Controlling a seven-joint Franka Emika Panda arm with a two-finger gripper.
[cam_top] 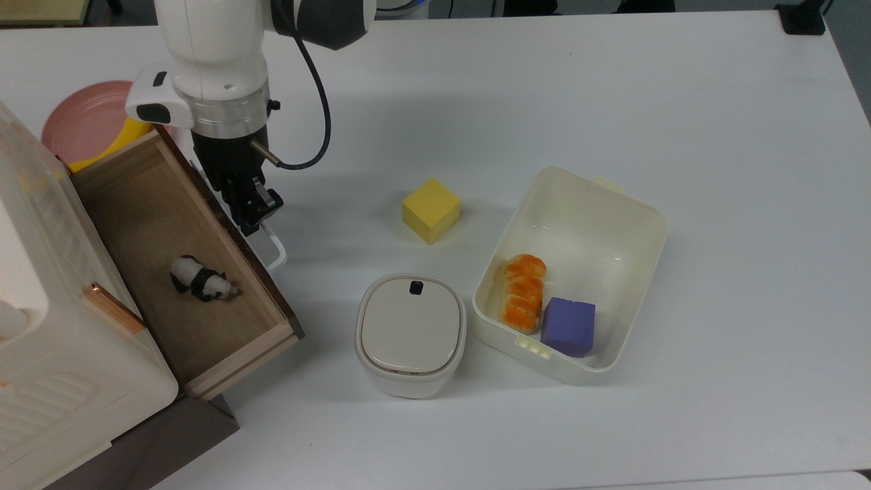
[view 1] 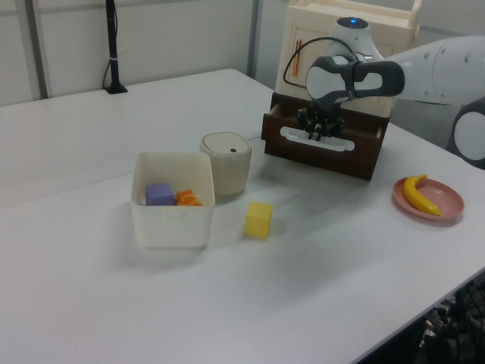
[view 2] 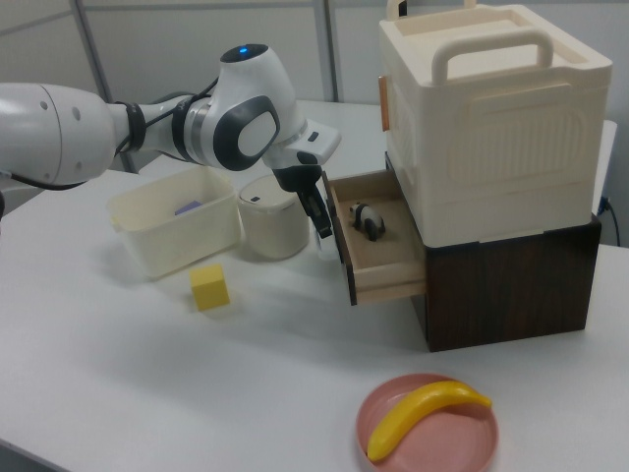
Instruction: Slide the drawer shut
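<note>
The drawer (cam_top: 184, 272) stands open because our hand (cam_top: 253, 216), grip state unclear, is only at its handle (cam_top: 273, 246), poised to push.

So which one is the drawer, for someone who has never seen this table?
Find the tall cream cabinet with a carry handle, sitting on a dark brown base. The drawer juts from it: a shallow light-wood tray, dark front, white loop handle, with a toy panda inside. The nearby bin and lidded container are cream plastic.
</note>
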